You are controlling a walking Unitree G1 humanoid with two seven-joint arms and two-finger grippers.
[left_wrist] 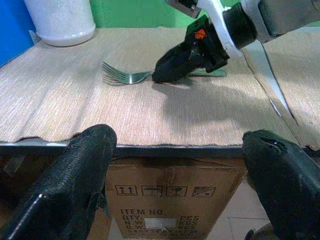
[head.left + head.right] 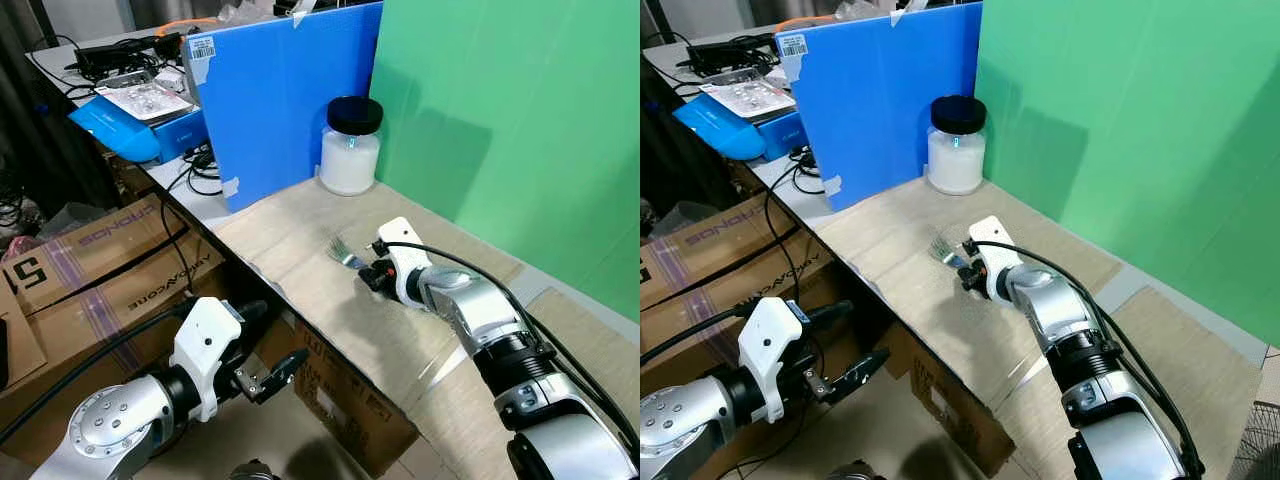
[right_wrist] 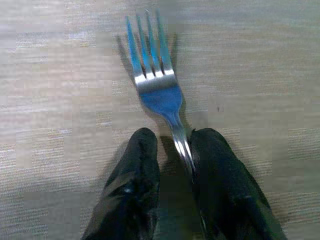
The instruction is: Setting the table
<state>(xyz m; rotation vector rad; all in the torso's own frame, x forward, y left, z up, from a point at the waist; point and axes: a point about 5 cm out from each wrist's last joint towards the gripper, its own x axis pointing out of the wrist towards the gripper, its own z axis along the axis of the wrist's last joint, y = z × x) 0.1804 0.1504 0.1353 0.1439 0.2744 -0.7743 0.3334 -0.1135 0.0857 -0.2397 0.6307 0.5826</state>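
A silver fork (image 3: 157, 95) lies flat on the beige woven mat (image 2: 300, 225), its tines pointing toward the blue board. My right gripper (image 2: 372, 274) reaches down onto the mat, and its two black fingers (image 3: 142, 165) are slightly open around the fork's neck just behind the tines. The left wrist view shows the fork (image 1: 122, 77) and the right gripper (image 1: 172, 67) from the table's edge. My left gripper (image 2: 275, 340) hangs open beyond the table's edge, in front of a cardboard box, with nothing between its fingers.
A white jar with a black lid (image 2: 349, 145) stands at the back of the mat. A blue board (image 2: 280, 100) and a green backdrop (image 2: 520, 120) wall in the table. Cardboard boxes (image 2: 100, 260) and cables sit on the left; another box (image 2: 350, 400) sits under the table edge.
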